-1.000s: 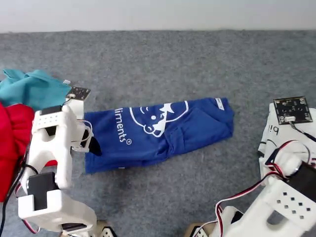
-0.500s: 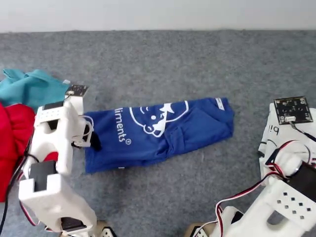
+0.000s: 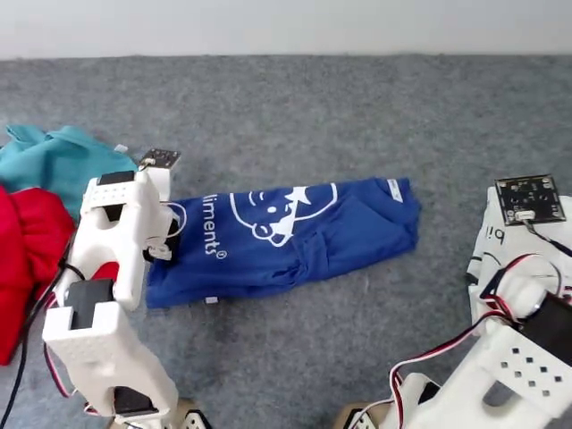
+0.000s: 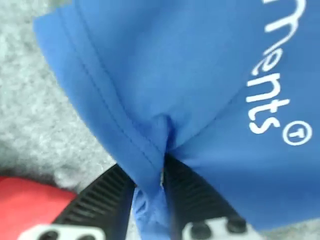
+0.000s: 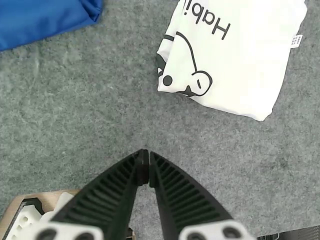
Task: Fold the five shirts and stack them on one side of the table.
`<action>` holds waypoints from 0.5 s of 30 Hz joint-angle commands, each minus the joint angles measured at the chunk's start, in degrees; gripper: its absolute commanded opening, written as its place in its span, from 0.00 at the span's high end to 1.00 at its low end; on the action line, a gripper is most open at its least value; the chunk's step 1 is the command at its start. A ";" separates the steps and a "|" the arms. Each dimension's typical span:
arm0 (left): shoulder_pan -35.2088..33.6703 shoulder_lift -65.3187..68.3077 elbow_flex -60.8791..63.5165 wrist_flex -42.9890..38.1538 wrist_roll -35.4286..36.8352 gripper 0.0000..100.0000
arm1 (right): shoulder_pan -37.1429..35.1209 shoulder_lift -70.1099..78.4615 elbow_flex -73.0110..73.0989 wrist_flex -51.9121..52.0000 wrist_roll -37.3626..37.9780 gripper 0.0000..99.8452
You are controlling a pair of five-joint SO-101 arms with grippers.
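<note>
Currently held: I read the left gripper (image 4: 162, 172) pinching a fold at the hem of the blue shirt (image 3: 295, 237).
Blue shirt position: lies lengthwise mid-table on the grey table cover (image 3: 313, 116), partly folded, white print up.
Right gripper (image 5: 145, 159): I see its jaws pressed together over bare cover.
White shirt (image 5: 235, 55): folded, near the right arm, apart from its gripper.
Red shirt (image 3: 27, 250) and teal shirt (image 3: 54, 156): bunched, touching, beside the left arm.
</note>
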 commanded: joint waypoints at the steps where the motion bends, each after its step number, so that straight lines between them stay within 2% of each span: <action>1: 0.00 -8.00 -1.45 2.20 2.37 0.99 | 0.48 -1.10 -1.67 2.07 0.44 0.98; 4: 3.08 -16.88 -1.45 4.31 2.73 0.99 | 0.40 -1.10 -1.67 2.07 0.44 0.98; 8: 10.46 -25.67 -1.45 8.53 3.34 0.99 | 0.31 -1.10 -1.67 2.07 0.44 0.98; 15: 23.38 -31.30 -2.42 9.14 11.87 0.98 | 0.31 -0.75 -1.67 2.07 0.44 0.98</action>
